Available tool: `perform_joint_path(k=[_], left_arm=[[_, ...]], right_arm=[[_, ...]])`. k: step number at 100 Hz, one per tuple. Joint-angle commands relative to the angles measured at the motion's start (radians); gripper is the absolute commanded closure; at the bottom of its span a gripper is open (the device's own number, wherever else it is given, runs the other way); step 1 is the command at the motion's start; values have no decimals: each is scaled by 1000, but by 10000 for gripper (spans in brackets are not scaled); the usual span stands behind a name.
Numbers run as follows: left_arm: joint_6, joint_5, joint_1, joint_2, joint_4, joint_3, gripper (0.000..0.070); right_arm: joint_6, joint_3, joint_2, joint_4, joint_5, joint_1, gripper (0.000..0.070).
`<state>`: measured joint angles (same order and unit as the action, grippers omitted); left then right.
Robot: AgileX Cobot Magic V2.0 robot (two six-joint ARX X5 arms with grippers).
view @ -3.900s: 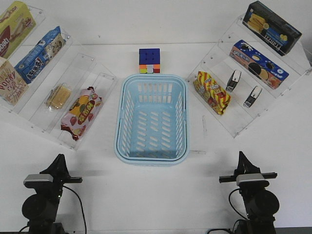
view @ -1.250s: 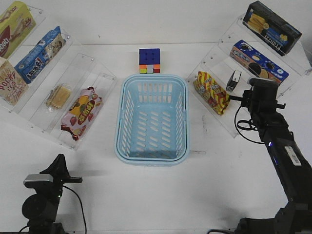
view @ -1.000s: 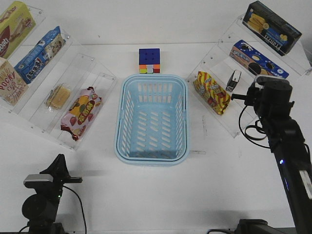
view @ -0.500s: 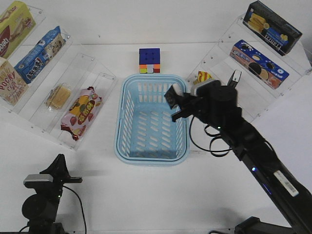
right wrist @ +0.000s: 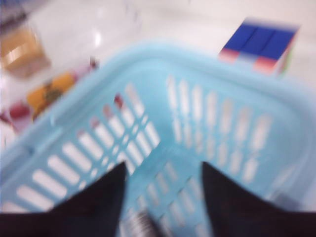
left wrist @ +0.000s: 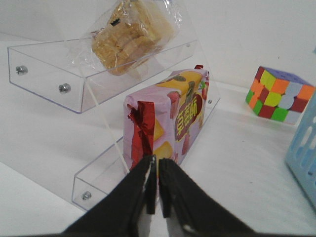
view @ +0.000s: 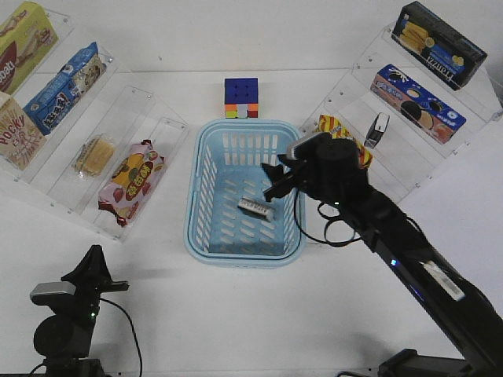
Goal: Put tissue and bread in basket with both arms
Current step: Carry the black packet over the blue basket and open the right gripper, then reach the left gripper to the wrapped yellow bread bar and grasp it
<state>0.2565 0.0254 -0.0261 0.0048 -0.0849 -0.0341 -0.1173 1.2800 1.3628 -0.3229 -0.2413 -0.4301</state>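
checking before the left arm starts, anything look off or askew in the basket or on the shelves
Nothing looks damaged or spilled. The tissue lies at a slant on the floor of the basket, below the open right gripper. The bread sits untouched on its clear shelf, and the left gripper is shut and empty.

the basket (view: 206,228) sits mid-desk (view: 259,314), with the tissue (view: 256,208) lying inside it toward the right wall. behind the basket stands a cube (view: 240,97). left of the basket, a stepped rack (view: 161,129) carries the bread (view: 93,155) one step behind a snack bag (view: 130,180). the right end effector (view: 277,177) hangs over the basket's right side; the left end effector (left wrist: 152,185) lies near the desk's front left corner.
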Motion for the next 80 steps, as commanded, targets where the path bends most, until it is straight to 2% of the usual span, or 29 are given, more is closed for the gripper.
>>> perform_joint_path(k=[1, 9, 17, 31, 45, 60, 63, 67, 70, 71, 72, 73, 74, 75, 80], left_arm=[[159, 1, 0, -2, -31, 10, 699], [245, 1, 0, -2, -36, -14, 699], [291, 6, 0, 3, 2, -69, 699], [269, 6, 0, 75, 135, -230, 699], [104, 5, 0, 257, 248, -422, 699], [-198, 6, 0, 533, 357, -634, 685], [-239, 6, 0, 578, 372, -667, 647], [-295, 6, 0, 648, 391, -719, 525], [-327, 6, 0, 697, 405, -758, 407], [-340, 6, 0, 722, 409, -776, 347], [-344, 6, 0, 730, 410, -782, 328], [-357, 6, 0, 757, 415, -802, 265], [-360, 5, 0, 762, 416, -806, 252], [-373, 5, 0, 786, 422, -824, 200], [-408, 4, 0, 853, 437, -878, 102]], right_arm=[[17, 23, -68, 25, 34, 31, 700], [17, 23, -145, 0, 89, 82, 700], [32, -8, -221, -7, 126, 135, 700], [35, -199, -383, 94, 136, 201, 700], [30, -462, -533, 279, 138, 219, 700], [6, -575, -583, 298, 137, 221, 700], [6, -575, -583, 288, 137, 221, 700], [6, -575, -583, 285, 137, 221, 700], [6, -575, -583, 286, 137, 221, 700], [5, -575, -583, 287, 137, 221, 700], [6, -575, -583, 288, 137, 221, 700], [5, -575, -583, 292, 137, 221, 700], [5, -575, -583, 293, 137, 221, 700], [5, -575, -583, 295, 137, 221, 700], [5, -575, -583, 303, 137, 221, 700]])
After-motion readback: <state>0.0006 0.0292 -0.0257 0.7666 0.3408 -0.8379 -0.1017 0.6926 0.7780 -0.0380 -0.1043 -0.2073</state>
